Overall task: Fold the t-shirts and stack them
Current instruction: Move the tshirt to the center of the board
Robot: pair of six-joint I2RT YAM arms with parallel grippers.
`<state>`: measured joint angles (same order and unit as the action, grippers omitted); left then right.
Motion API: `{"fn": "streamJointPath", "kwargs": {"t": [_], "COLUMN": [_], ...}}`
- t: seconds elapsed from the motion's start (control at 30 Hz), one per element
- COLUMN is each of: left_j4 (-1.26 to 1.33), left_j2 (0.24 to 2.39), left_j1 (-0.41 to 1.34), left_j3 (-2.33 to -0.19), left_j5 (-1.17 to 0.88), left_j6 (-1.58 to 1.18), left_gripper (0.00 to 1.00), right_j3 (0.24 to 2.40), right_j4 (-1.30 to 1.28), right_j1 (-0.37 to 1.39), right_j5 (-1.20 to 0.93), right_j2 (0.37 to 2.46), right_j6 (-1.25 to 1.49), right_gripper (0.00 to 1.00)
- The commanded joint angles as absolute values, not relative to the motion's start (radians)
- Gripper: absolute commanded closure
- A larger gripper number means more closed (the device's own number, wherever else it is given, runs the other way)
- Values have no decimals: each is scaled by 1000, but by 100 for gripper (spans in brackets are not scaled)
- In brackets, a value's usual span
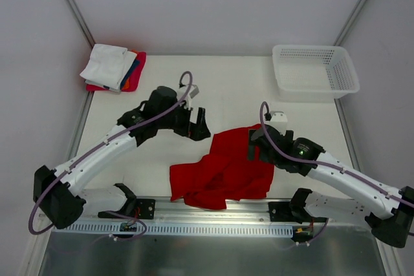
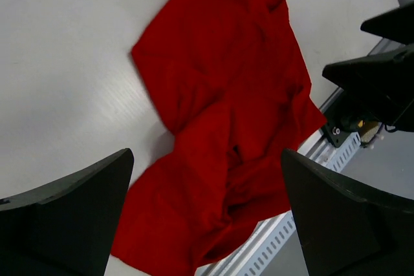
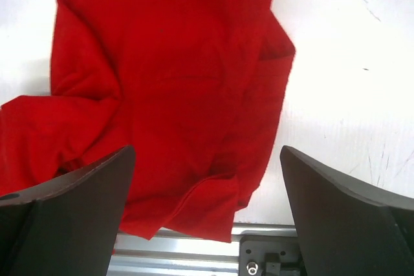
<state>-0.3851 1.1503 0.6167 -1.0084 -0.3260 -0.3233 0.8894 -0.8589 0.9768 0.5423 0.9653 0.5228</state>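
Jaws of the left gripper (image 2: 206,159) and of the right gripper (image 3: 207,153) stand spread and empty, the left just beyond the red t-shirt's (image 1: 223,172) far-left edge, the right over its far-right corner. The shirt lies crumpled on the surface (image 1: 233,95) (near hem over the rail (image 1: 213,227)). Soft, light and limp, it is probably best pinched at a corner. The folded shirts (image 1: 111,69) sit well beyond it, far left.

No text, label, brand, number or sign can be read on anything in these three views.
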Motion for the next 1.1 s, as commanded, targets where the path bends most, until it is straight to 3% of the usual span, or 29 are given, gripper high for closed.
{"fn": "streamJointPath", "kwargs": {"t": [0.0,0.2,0.3,0.37,0.7,1.07], "left_j4": [-362,-336,-333,-330,-285,-235], "left_j2": [1251,1309,1305,1289,1158,1216], "left_j1": [767,813,827,831,841,841], "left_j3": [-1084,-1040,-982,-928,-756,-730], "left_j5": [-143,-3,126,176,259,252], "left_j6": [-389,-468,-520,-557,-589,-581], "left_gripper": [1,1,1,1,1,1], "right_j3": [853,802,655,533,440,609], "right_j4": [-815,-789,-576,-447,-178,-353], "right_j1": [939,893,763,674,664,758], "right_j5": [539,494,204,138,32,136], "right_j2": [907,873,847,859,1136,1175], "right_j6": [546,525,528,558,640,611], "right_gripper": [1,0,1,1,1,0]}}
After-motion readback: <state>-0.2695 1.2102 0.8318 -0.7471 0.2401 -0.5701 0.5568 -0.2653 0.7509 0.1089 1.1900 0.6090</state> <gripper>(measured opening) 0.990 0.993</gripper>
